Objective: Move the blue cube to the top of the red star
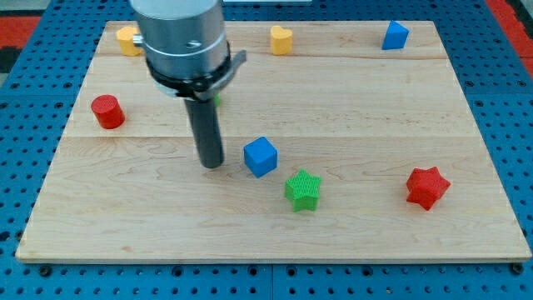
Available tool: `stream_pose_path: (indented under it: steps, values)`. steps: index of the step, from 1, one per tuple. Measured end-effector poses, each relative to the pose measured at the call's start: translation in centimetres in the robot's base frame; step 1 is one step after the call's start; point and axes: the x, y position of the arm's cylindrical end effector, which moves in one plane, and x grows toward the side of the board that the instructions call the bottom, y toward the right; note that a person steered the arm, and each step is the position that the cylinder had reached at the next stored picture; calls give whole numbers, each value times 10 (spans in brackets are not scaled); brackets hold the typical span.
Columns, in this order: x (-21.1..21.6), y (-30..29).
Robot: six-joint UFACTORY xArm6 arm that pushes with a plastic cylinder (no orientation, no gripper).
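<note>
The blue cube [261,156] sits near the middle of the wooden board [350,92]. The red star [427,187] lies at the view's right, lower down, far from the cube. My tip [212,164] rests on the board just to the view's left of the blue cube, a small gap apart from it. The rod rises to the grey arm body [183,37] at the view's top left.
A green star [303,190] lies just right of and below the blue cube. A red cylinder [107,112] is at the left. A yellow block [127,39], a yellow heart [281,39] and a second blue block [395,36] line the top edge. A green block [216,97] peeks from behind the rod.
</note>
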Motion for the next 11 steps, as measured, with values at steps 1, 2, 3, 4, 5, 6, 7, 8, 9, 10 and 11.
stream_pose_path:
  steps: [1, 2, 3, 4, 5, 6, 7, 8, 9, 10, 11]
  values:
    - [-5, 45]
    - [-9, 100]
    - [-25, 145]
    - [-50, 150]
    - [-52, 171]
    - [-52, 151]
    - [-45, 155]
    - [-32, 210]
    - [-32, 215]
    - [-36, 215]
    - [-36, 212]
